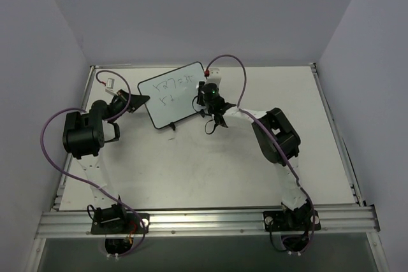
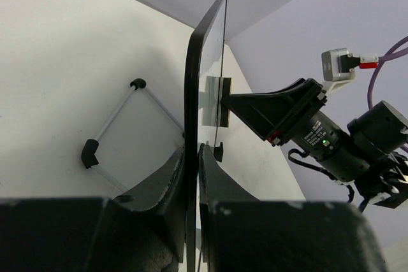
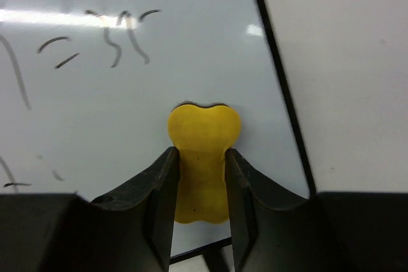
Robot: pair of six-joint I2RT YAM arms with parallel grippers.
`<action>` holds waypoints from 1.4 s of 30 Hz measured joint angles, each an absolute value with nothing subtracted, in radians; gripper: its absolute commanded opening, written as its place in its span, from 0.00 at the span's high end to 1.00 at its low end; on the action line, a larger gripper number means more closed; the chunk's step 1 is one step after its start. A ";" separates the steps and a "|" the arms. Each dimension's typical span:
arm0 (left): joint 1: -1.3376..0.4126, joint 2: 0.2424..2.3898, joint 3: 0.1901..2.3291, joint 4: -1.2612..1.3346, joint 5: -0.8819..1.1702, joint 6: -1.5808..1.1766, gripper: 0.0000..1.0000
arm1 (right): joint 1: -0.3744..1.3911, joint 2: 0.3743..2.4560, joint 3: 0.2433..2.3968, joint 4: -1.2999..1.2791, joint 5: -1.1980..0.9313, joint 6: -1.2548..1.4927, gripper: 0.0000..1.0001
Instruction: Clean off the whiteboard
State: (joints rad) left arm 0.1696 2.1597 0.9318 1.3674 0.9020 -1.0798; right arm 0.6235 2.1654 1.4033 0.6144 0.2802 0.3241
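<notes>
Yellow eraser [image 3: 204, 128] meets white board: your right gripper [image 3: 201, 152] is clamped on the small block, both fingers pinching its waist. It presses the block flat against the whiteboard [image 1: 171, 97]. In the right wrist view the block sits near the board's lower right corner, with the thin black frame [image 3: 280, 81] running just beside it. Your left gripper [image 2: 192, 151] is closed on the opposite edge, one finger on each face of the frame, holding the board tilted at the far middle of the worktop [image 1: 210, 164]. Dark handwritten marks [image 3: 121, 30] lie up and to the left of the eraser, apart from it. White worktop shows past the frame on the eraser's right, and a broad stretch of it lies between the board and the arm bases. Pale walls [image 1: 370, 62] close in the worktop's left, right and far sides. A wire leg [image 2: 115, 116] with black tips juts from the board's back face.
</notes>
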 measured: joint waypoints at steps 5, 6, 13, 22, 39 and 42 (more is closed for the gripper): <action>0.170 2.160 0.932 1.367 0.902 -1.079 0.98 | 0.723 2.195 1.486 0.572 0.279 0.306 1.00; 0.170 2.160 0.932 1.367 0.902 -1.079 0.98 | 0.745 2.205 1.506 0.565 0.279 0.305 1.00; 0.170 2.160 0.931 1.366 0.901 -1.079 0.98 | 0.854 2.265 1.618 0.520 0.266 0.300 1.00; 0.170 2.160 0.929 1.365 0.896 -1.069 0.98 | 0.878 2.304 1.712 0.453 0.267 0.278 1.00; 0.168 2.160 0.928 1.361 0.894 -1.067 0.98 | 0.747 2.283 1.681 0.495 0.261 0.271 1.00; 0.166 2.160 0.928 1.361 0.894 -1.068 0.98 | 0.737 2.280 1.673 0.506 0.262 0.271 1.00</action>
